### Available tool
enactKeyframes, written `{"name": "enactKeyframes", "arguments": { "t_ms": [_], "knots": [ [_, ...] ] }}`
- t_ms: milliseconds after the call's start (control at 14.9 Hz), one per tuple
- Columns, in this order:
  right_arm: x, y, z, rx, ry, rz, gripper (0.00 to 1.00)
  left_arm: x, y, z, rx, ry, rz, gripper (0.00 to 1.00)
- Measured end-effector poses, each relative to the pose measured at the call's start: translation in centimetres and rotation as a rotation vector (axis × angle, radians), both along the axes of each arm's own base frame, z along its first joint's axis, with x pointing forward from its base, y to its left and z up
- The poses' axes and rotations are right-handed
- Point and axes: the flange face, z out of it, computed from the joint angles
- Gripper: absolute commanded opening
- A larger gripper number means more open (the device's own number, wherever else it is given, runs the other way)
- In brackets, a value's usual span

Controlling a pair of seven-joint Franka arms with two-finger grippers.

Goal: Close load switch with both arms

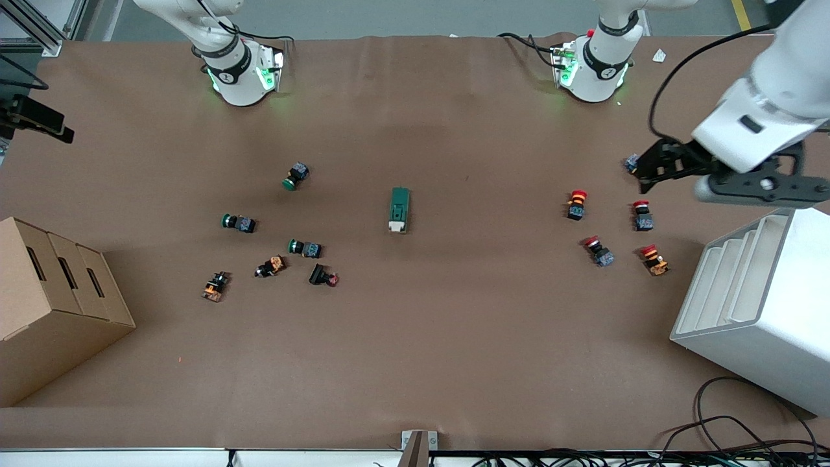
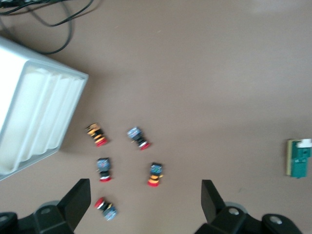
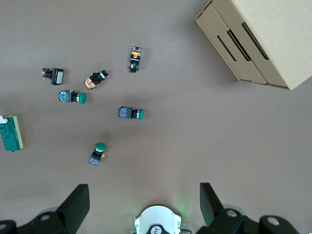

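A brown counter (image 1: 415, 337) is seen from a high camera facing two white robot arms whose green-lit bases are mounted along its top edge. The load switch (image 1: 399, 209), a small dark-green oblong block with a white handle piece at the end nearer the camera, is laid flat near the middle of the counter, well apart from everything else and untouched by either arm. The left gripper (image 1: 648, 170) is held in the air over the left arm's end of the counter, above a small button there, with its black fingers (image 2: 78, 197) spread wide apart and nothing between them. A cluster of red-capped push buttons (image 1: 577, 204) is scattered on the counter near it, and a white ribbed container (image 1: 755, 305) is set beside them, nearer the camera. The right gripper (image 3: 144, 202) is shown at the far left edge of the front view, raised high over its own base, its fingers likewise parted and empty. Green-capped push buttons (image 1: 295, 176) are scattered toward the right arm's end, and cardboard boxes (image 1: 52, 298) are placed at that edge.
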Motion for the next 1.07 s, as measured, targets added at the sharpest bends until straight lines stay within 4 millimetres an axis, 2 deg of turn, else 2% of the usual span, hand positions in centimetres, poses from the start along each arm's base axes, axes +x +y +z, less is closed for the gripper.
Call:
{"name": "enactKeyframes", "arguments": {
  "t_ms": [134,268,603,803,1071],
  "knots": [
    [-0.6,0.9,-0.1,-0.001,-0.016,0.016,1.0,-1.3,2.9,0.3,0.016,0.01,0.012,1.0],
    [-1.3,1.2,-0.1,-0.001,-0.022,0.021,1.0,-2.9,4.5,0.5,0.026,0.019,0.016,1.0],
    [-1.7,1.2,-0.2,-0.001,-0.025,0.022,1.0,-6.1,5.1,0.8,-0.015,0.037,0.028,1.0],
    [-1.7,1.1,-0.2,-0.001,-0.025,0.019,1.0,-7.1,6.5,0.3,-0.029,0.047,0.058,1.0],
    [-1.7,1.1,-0.2,-0.001,-0.026,0.02,1.0,-8.0,6.7,-0.1,-0.026,0.041,0.062,1.0]
  ]
}}
